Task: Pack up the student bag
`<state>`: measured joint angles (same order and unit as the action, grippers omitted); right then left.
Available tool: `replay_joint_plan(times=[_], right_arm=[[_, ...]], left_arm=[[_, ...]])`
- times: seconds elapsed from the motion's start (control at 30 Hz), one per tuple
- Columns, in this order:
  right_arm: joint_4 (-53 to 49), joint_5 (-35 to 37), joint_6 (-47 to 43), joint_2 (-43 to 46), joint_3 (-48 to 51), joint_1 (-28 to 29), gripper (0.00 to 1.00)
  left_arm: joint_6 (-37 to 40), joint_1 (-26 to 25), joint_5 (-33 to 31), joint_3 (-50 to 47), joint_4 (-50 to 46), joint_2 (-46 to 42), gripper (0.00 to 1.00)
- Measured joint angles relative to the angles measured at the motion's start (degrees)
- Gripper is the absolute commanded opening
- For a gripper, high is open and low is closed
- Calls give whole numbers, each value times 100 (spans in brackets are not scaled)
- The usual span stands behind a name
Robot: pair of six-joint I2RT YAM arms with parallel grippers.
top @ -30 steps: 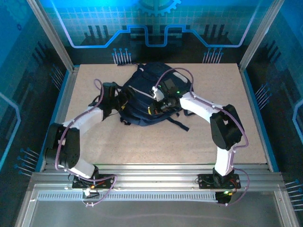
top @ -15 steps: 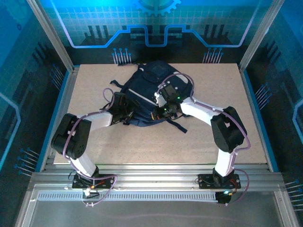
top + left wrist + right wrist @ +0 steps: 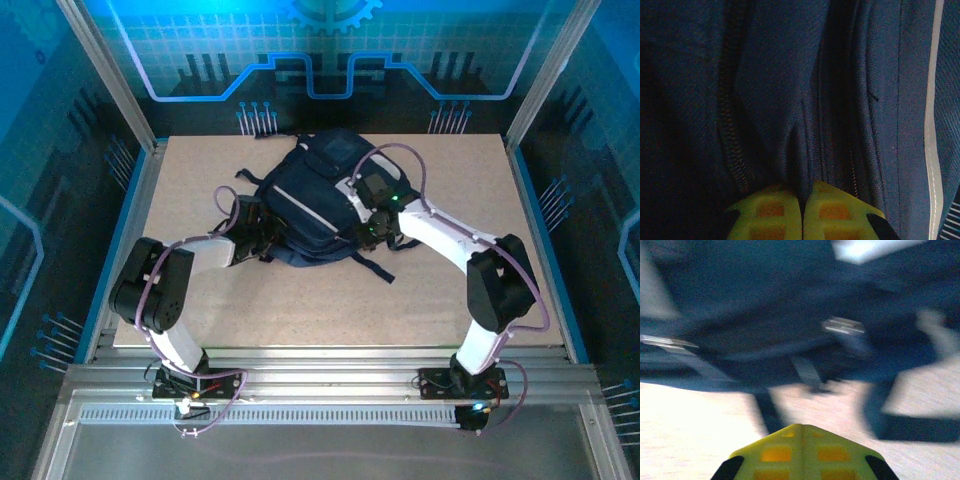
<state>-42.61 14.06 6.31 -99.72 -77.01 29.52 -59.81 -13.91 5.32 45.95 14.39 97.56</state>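
The student bag (image 3: 305, 200), dark navy with a light-grey stripe (image 3: 931, 150), lies in the middle of the table (image 3: 300, 300). My left gripper (image 3: 262, 232) presses into the bag's left side. In the left wrist view its yellow fingers (image 3: 835, 210) are shut, with a fold of navy fabric (image 3: 796, 145) beside a zipper (image 3: 730, 125) pinched between the tips. My right gripper (image 3: 370, 232) sits at the bag's right near edge. In the blurred right wrist view it (image 3: 799, 426) is shut with nothing in it, low over the table (image 3: 690, 430) and facing the bag (image 3: 765, 305).
A black strap (image 3: 375, 262) trails from the bag onto the table towards the near side, and another strap (image 3: 905, 425) lies close to my right gripper. Metal frame posts (image 3: 110, 80) and blue walls enclose the table on three sides.
My left gripper moved in to the bag's left side and went from open to shut on its fabric. My right gripper slid off the bag's top towards the right near edge. The bag shifted slightly.
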Motion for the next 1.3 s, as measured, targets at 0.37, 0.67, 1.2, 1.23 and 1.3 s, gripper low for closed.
replay_joint_plan(times=[0.37, 0.67, 1.2, 1.23, 1.3], right_arm=[[-162, 1104, -514, -269, -925, -216, 1], [651, -1191, -487, 267, 463, 144, 38], [1657, -1405, -295, -741, 358, 802, 29], [1683, -1360, -280, -802, 313, 802, 21], [1703, -1294, -275, -861, 260, 807, 5]], left_arm=[[149, 155, -144, -74, -74, -129, 0], [260, 155, -103, -74, -157, -219, 0], [297, 168, 9, -74, -341, -387, 1], [297, 170, 11, -74, -343, -389, 1], [297, 170, 11, -74, -343, -391, 1]])
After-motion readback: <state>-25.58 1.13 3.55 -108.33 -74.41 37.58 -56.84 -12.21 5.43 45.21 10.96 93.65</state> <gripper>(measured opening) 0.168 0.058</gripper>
